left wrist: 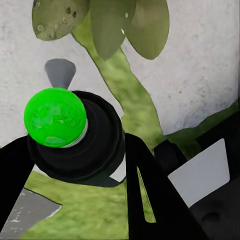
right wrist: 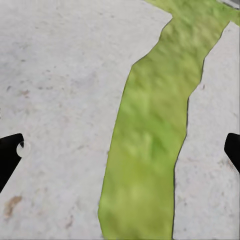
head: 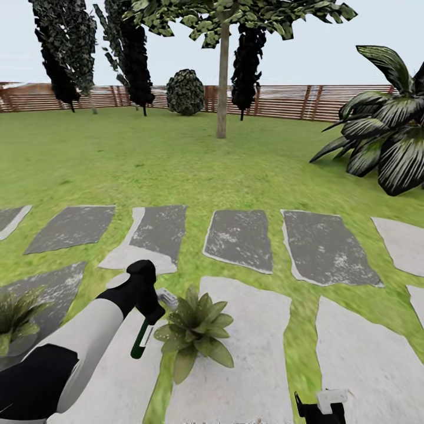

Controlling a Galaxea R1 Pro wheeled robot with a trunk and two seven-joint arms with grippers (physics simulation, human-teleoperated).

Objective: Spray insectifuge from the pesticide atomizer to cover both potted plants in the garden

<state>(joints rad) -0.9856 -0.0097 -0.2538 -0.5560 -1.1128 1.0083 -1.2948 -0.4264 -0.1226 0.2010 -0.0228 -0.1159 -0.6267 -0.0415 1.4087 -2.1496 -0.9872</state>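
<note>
Gripping the pesticide atomizer, the left claw hangs beside a potted plant.

glossy atomizer, rough (mottled) stepping stones

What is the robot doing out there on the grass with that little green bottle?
The robot's left gripper is holding the pesticide atomizer, a small green spray bottle, right beside a potted plant on a pale stepping stone. Another potted plant sits further to its left. The right gripper is open and empty, low over the stones. Behind are grass, trees and a wooden fence.
</note>
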